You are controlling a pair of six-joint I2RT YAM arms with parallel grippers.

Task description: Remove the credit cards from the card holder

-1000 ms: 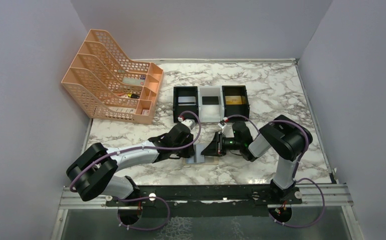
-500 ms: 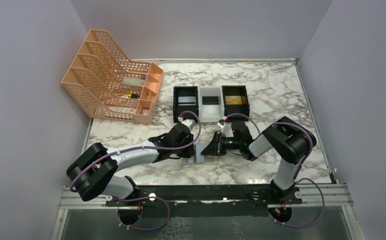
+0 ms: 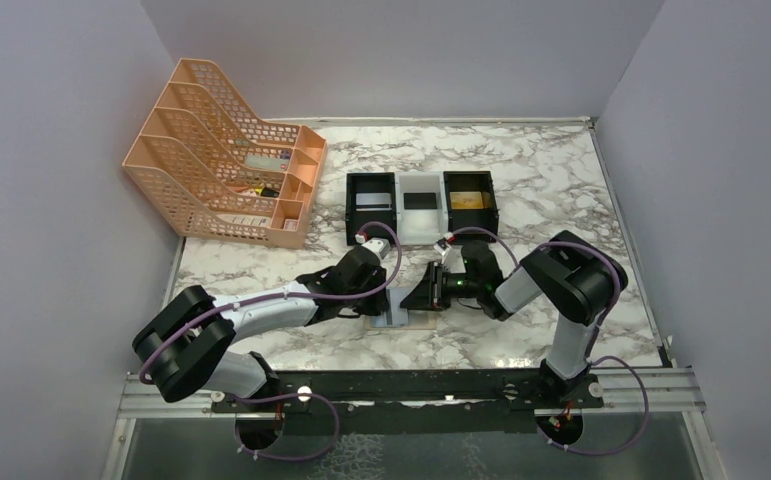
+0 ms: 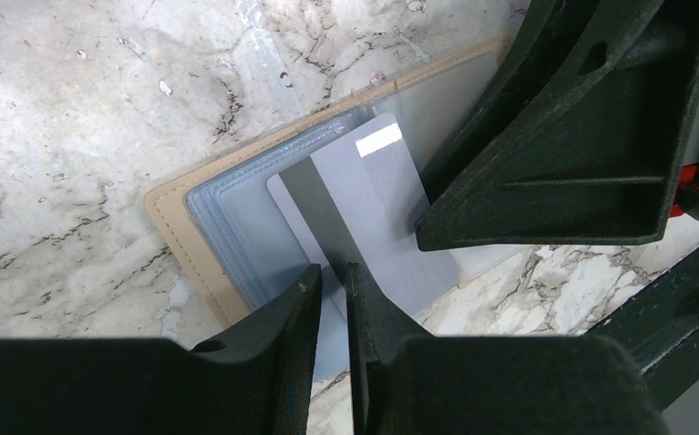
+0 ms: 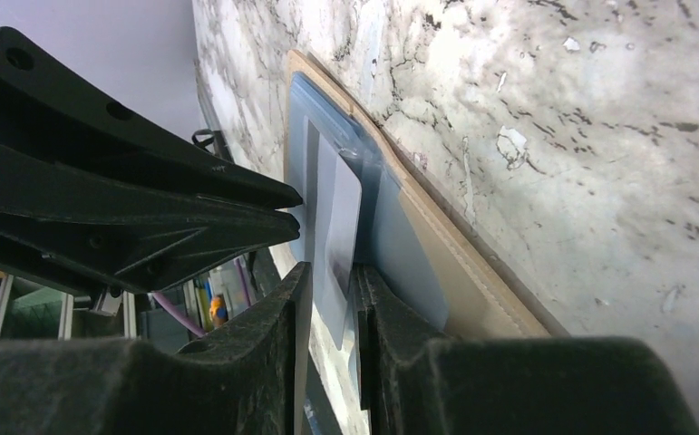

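Marble tbl (image 3: 561,180), lilac walls (image 3: 411,50) — card holder (image 4: 228,217) open

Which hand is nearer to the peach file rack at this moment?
Left. The left hand, pinching a grey card at the card holder, lies on the rack's side; the right hand is just beyond it, farther from the peach file rack.

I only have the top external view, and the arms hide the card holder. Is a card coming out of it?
Observer: Yes; the right wrist view shows a grey card between the right gripper's fingers, over the open card holder.
Operator: And the other arm?
Observer: The left gripper's jaws are nearly together, tips at the card's near edge; a pinch I cannot confirm.
Operator: Which face shows?
Observer: The one with a white strip.
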